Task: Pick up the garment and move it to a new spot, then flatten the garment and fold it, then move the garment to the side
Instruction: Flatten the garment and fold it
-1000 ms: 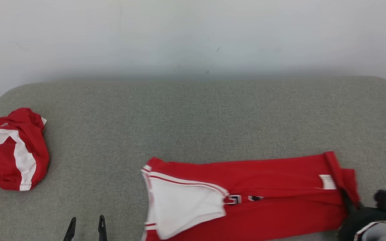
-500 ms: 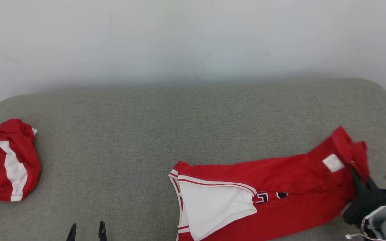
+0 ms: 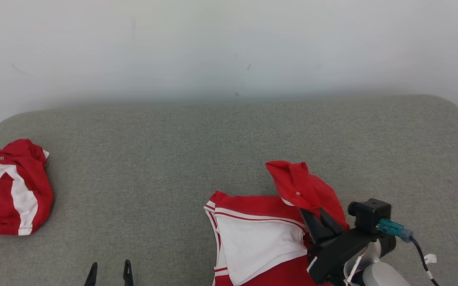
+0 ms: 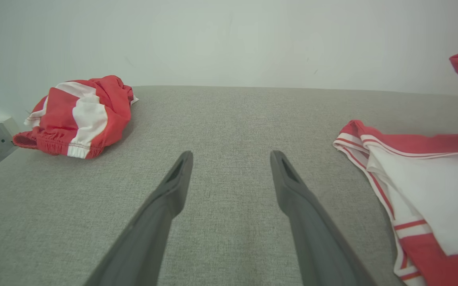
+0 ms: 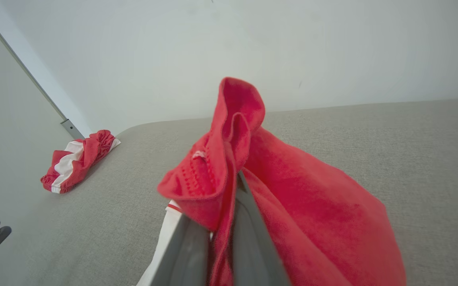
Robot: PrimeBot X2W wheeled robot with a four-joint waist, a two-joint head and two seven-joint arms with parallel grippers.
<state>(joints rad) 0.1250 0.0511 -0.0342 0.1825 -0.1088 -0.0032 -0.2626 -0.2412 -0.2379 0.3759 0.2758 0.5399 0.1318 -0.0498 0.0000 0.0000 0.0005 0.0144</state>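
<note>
Right gripper (image 3: 317, 214): you see its two dark fingers (image 5: 253, 254) pressed together on a bunched red end of the garment (image 3: 253, 238), with cloth pinched between them and spilling over both sides. In the right wrist view the held fold stands above the fingertips and hangs down to the right. You find the lifted end raised off the surface, over the right part of the garment, while the rest lies flat on the grey cushion (image 3: 173, 159). A white panel with red piping faces up just left of the gripper, and red fabric runs off the lower edge of the head view.

Left gripper (image 4: 231, 157): you see its fingers spread wide apart, holding nothing, low over bare cushion and well to the left of the garment. The garment's striped white edge lies near it, to its right, not touching.

Second garment (image 3: 12, 186): a crumpled red and white piece rests at the cushion's far left edge, well apart from both grippers. You can see its gathered hem in the left wrist view.

Backdrop: a plain pale wall (image 3: 229, 47) rises behind the cushion.
</note>
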